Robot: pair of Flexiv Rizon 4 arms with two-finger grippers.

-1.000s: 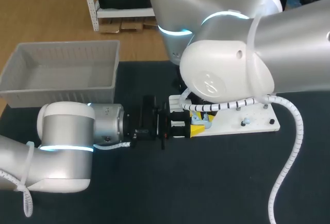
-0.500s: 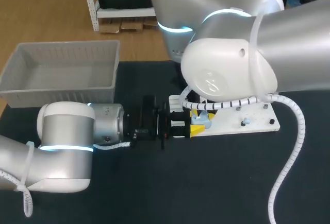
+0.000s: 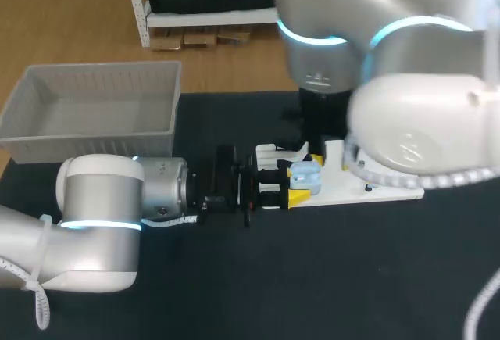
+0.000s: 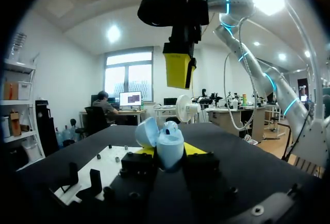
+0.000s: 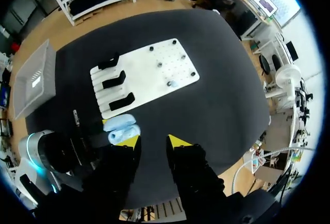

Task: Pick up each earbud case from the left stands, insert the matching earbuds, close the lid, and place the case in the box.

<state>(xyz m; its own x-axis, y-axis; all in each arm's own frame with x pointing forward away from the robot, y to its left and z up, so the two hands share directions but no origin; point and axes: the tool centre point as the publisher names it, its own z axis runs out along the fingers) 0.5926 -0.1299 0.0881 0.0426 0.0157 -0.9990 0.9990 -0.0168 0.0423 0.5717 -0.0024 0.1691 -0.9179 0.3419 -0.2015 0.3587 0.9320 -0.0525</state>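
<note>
Left gripper (image 4: 169, 153) pinching open blue earbud case (image 4: 166, 140), lid tilted up. Case at near edge of white stand board (image 5: 154, 67). Right gripper (image 5: 153, 141) spread, well above case. Grey box (image 3: 86, 144) well apart, beside left arm.

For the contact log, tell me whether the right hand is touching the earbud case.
Apart. The left wrist view shows the right hand hanging above the open earbud case, with clear background between them.
</note>
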